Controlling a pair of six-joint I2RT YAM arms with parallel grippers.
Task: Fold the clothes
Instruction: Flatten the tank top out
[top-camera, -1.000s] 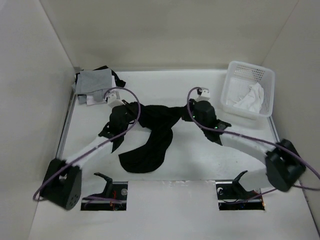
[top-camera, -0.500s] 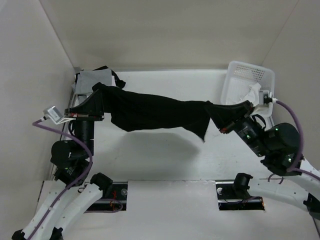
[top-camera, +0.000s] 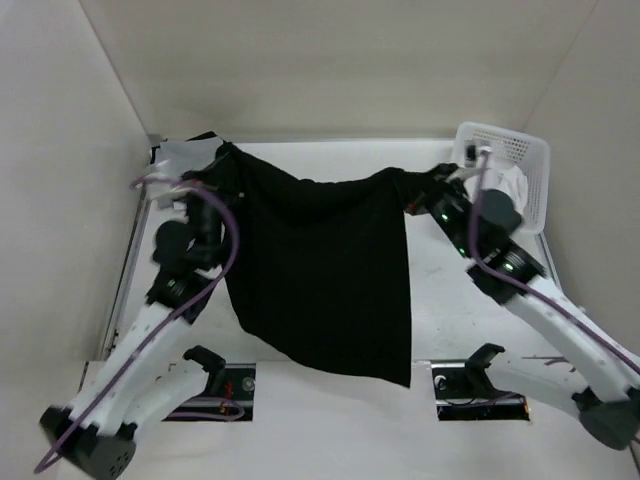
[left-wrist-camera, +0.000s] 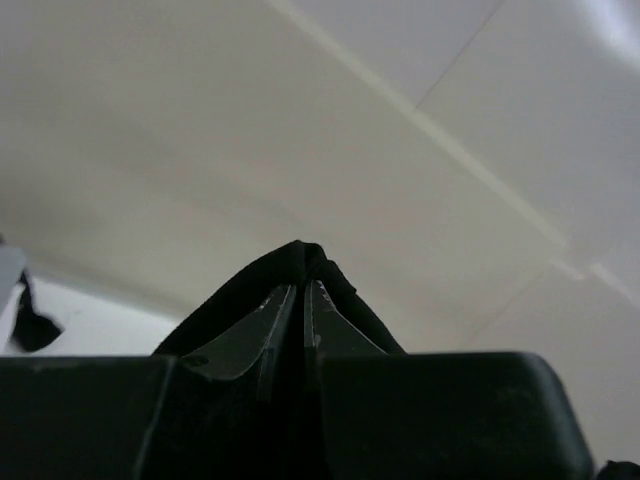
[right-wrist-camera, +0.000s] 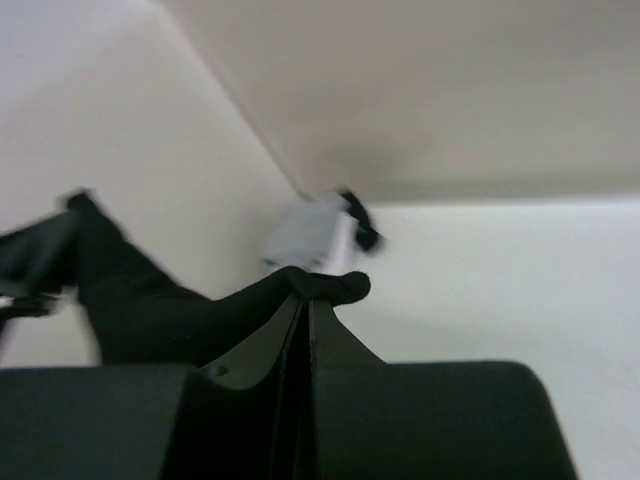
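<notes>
A: What has changed with the black cloth (top-camera: 330, 270)?

B: Half a second ago it stretched as a twisted band; now it hangs open, a broad sheet left of the basket (top-camera: 520, 140).

A: And the pincers?

B: Left gripper (left-wrist-camera: 303, 290) and right gripper (right-wrist-camera: 303, 300) each pinch a top corner, nearly closed; it looks ready to be laid flat.

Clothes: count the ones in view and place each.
3. The black cloth hangs spread in the middle; a grey garment lies at the far left corner; a white garment sits in the basket. Others may be hidden.
</notes>
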